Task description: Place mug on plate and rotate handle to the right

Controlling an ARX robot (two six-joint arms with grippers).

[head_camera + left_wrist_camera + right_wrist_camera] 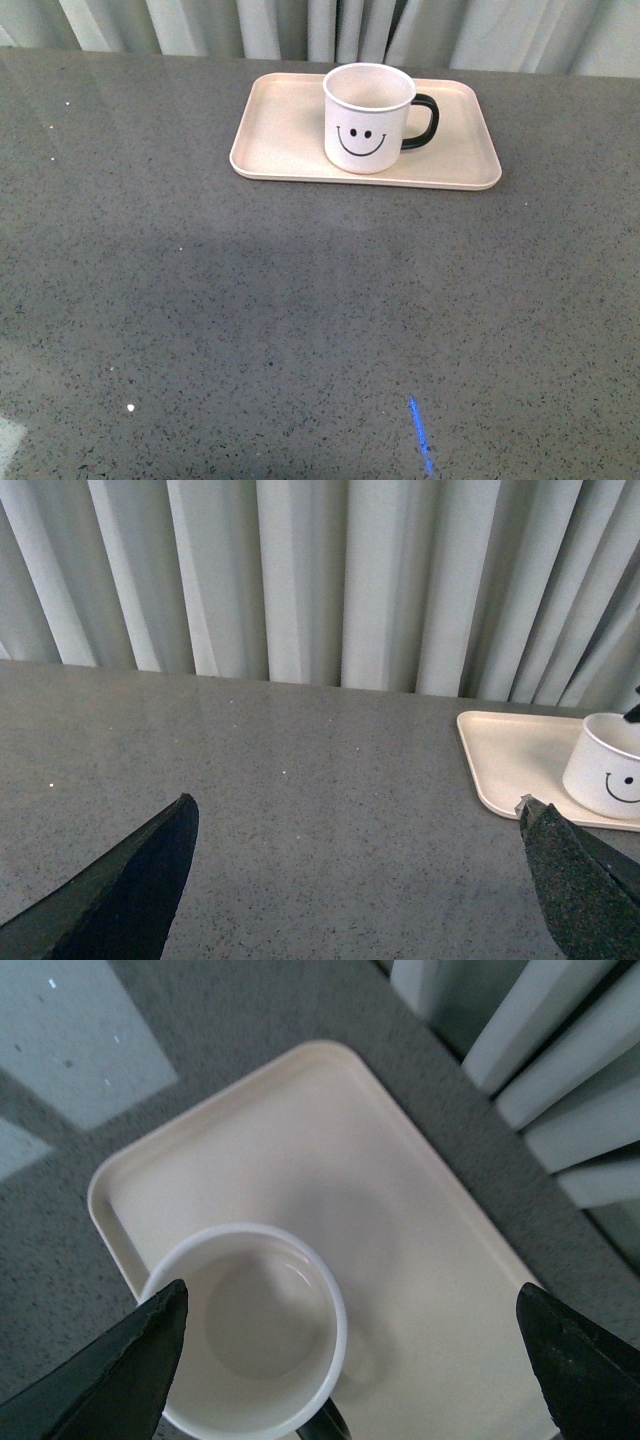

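A white mug point(368, 118) with a black smiley face stands upright on the pale pink-beige plate point(280, 130) at the back of the table. Its black handle point(424, 120) points to the right in the front view. Neither arm shows in the front view. From above, my right gripper point(350, 1360) is open over the plate point(400, 1220), with the empty mug point(250, 1330) beside one finger and a bit of the handle point(325, 1422) showing. My left gripper point(355, 865) is open over bare table, and the mug point(605, 765) and plate point(505, 755) lie off to one side.
The grey speckled table point(200, 300) stretches wide in front of the plate. Pale curtains point(300, 25) hang right behind the table's far edge. A short blue mark point(420, 432) lies near the front edge.
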